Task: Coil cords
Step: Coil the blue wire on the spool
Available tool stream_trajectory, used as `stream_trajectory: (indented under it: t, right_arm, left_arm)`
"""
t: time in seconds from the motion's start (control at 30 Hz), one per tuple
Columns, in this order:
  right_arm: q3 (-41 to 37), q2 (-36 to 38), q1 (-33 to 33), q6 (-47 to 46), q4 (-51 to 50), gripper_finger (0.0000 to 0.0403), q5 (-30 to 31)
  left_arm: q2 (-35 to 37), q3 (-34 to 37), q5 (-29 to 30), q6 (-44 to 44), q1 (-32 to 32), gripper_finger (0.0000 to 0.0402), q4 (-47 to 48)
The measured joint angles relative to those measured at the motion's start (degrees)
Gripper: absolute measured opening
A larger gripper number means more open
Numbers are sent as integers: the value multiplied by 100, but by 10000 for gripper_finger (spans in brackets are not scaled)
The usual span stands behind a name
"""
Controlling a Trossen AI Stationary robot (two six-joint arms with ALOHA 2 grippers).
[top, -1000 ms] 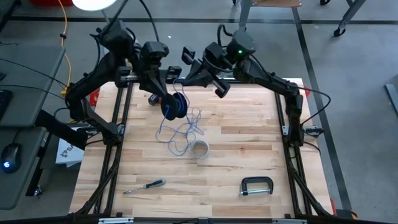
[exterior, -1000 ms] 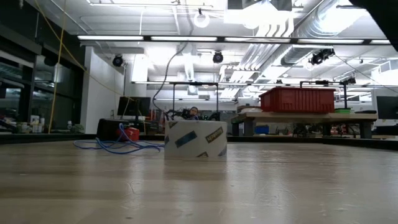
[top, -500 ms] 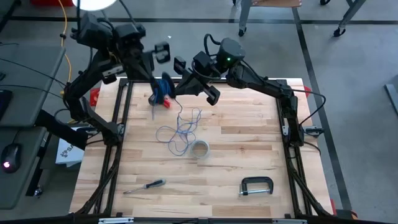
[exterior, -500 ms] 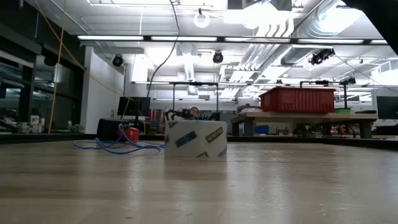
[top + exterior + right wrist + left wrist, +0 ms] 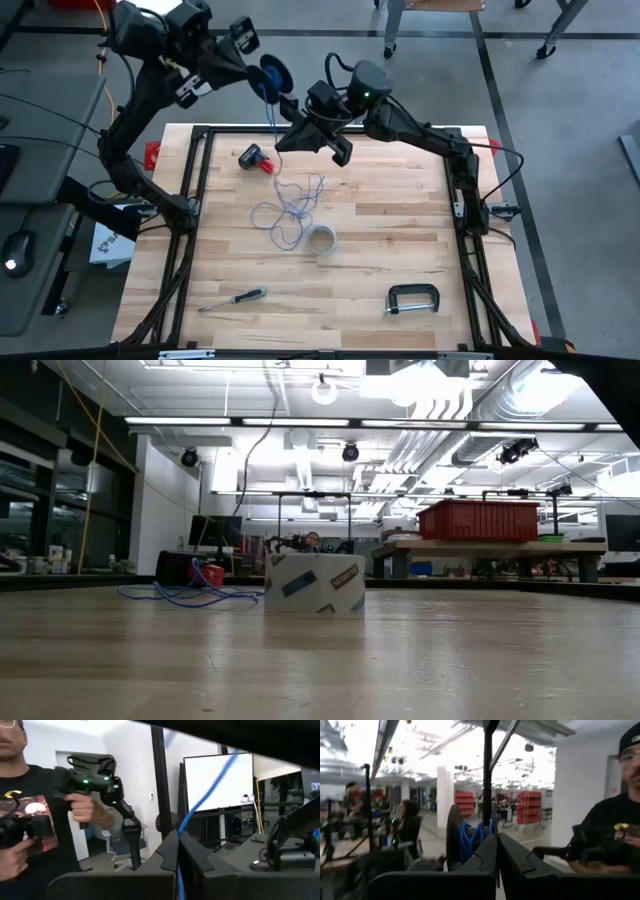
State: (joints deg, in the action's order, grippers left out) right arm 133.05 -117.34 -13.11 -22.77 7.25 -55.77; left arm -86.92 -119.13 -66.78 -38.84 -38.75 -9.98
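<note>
Two arms up here, both raised over the table's far edge. The left gripper [image 5: 262, 72] is clamped shut on a dark spool [image 5: 272, 75] wound with blue cord [image 5: 290, 205], held high beyond the back rail; the left wrist view shows the spool [image 5: 465, 842] edge-on just past the closed fingers [image 5: 487, 857]. The right gripper [image 5: 290, 135] is pinched shut on the same blue cord, which runs up between its fingers [image 5: 170, 852] in the right wrist view. From there the cord drops to the table [image 5: 400, 250] and lies in a few loose loops near the middle, with a pale strand mixed in, can't separate them well. Other stuff, one of each: tape roll [image 5: 320, 240] touching the loops, screwdriver [image 5: 233, 298], clamp [image 5: 412, 299], and a small red-and-black thing [image 5: 256, 158] near the back. A few people show behind, one holding handles.
</note>
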Motion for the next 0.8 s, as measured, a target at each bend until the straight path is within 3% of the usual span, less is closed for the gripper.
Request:
stream_trajectory:
  t: [0.13, 0.37, 0.53, 0.7, 0.8]
  right_arm:
    - [-2, 0, -73, -134, -33, 0, 120]
    - [-7, 7, -156, 259, -934, 15, 985]
    - [-7, 7, -140, 1142, -1723, 96, 1452]
    - [-7, 7, -26, 2207, -2479, 187, 2783]
    - [-7, 7, 62, 2627, -2828, 213, 3536]
  left_arm:
    - [70, 0, -200, 120, -411, 0, 487]
    - [354, 0, -206, 615, -921, 0, 1143]
    - [553, -2, 45, 862, -1004, 0, 1337]
    - [695, 0, 445, 913, -978, 0, 1353]
    - [776, 0, 672, 916, -908, 0, 1346]
